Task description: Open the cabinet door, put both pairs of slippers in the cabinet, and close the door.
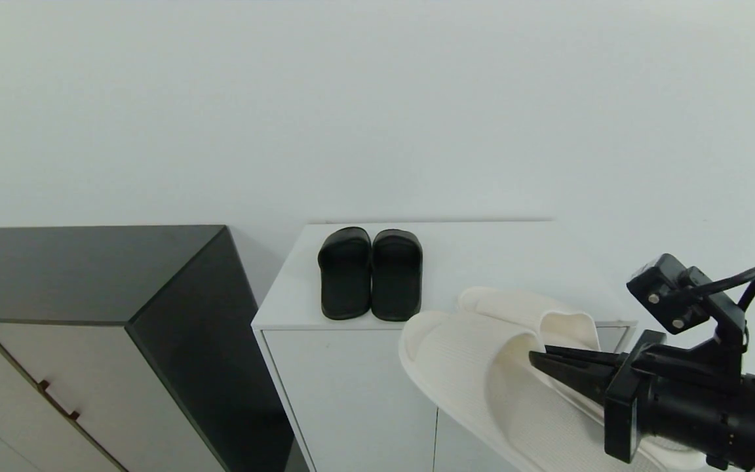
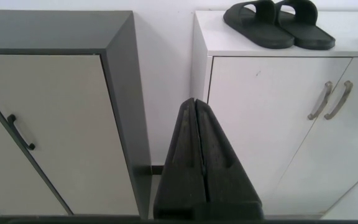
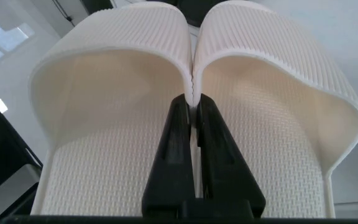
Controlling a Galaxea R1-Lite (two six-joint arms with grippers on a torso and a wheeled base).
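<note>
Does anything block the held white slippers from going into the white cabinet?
Yes. The cabinet doors are shut, closing off the inside, while the right hand holds the white slippers in front of the cabinet.
</note>
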